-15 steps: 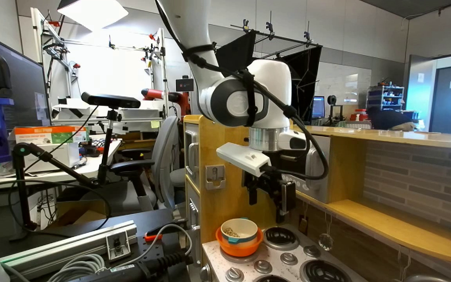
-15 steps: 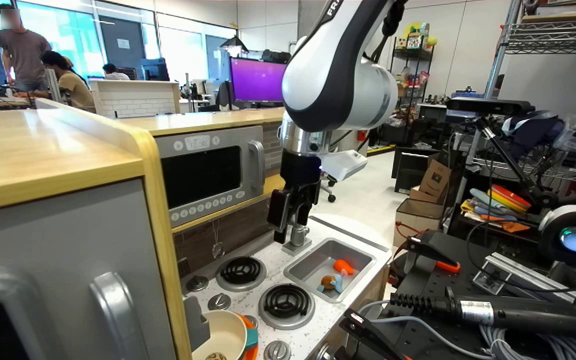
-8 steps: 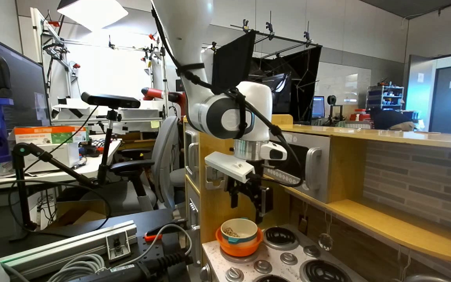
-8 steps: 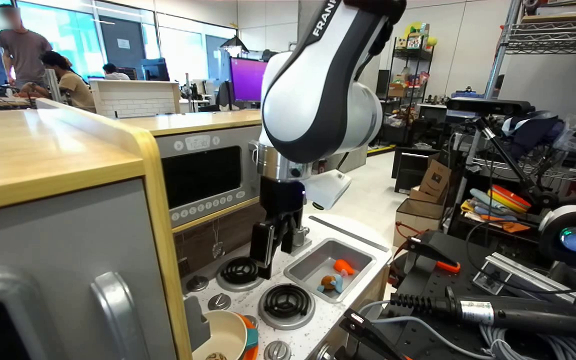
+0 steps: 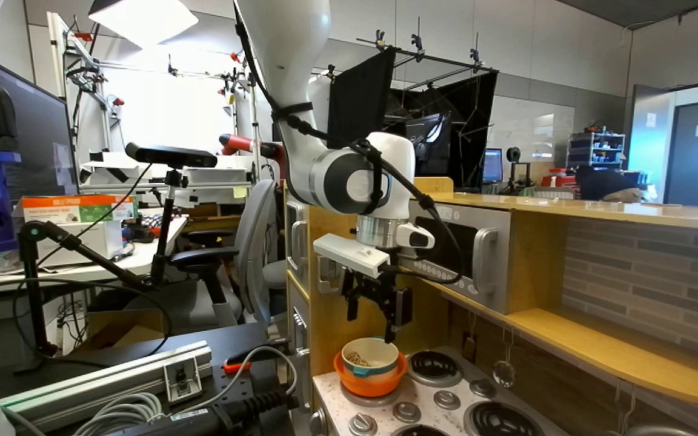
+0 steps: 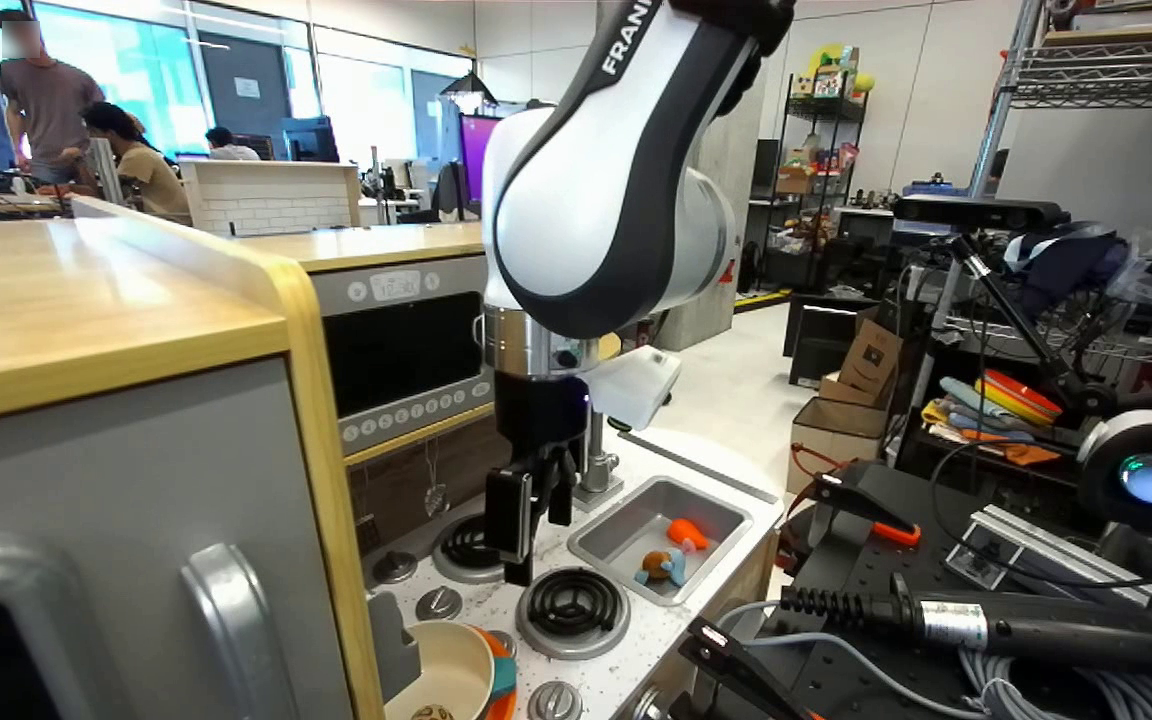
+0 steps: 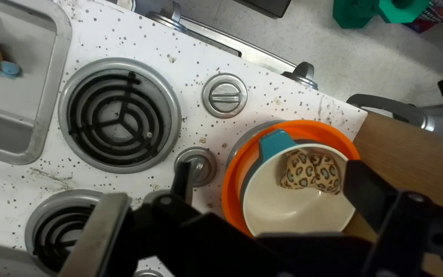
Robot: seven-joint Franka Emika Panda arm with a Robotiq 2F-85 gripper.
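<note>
A yellow wooden panel rose at the end of the white, dark-speckled stovetop. Over that end hung the black gripper, its two fingers spread well apart. Below it, on a grey-edged burner, sat an orange bowl, bright, plain and wide-rimmed. Nested inside it, and leaving an orange crescent in view, was a cream bowl, smooth and shiny within, teal on its outer side, with a teal tab jutting at the lip. In it, against the wall, lay a leopard-print bundle: tan cloth, dark rings round blue-grey centres, two plump lobes pinched at the middle like a bow.
</note>
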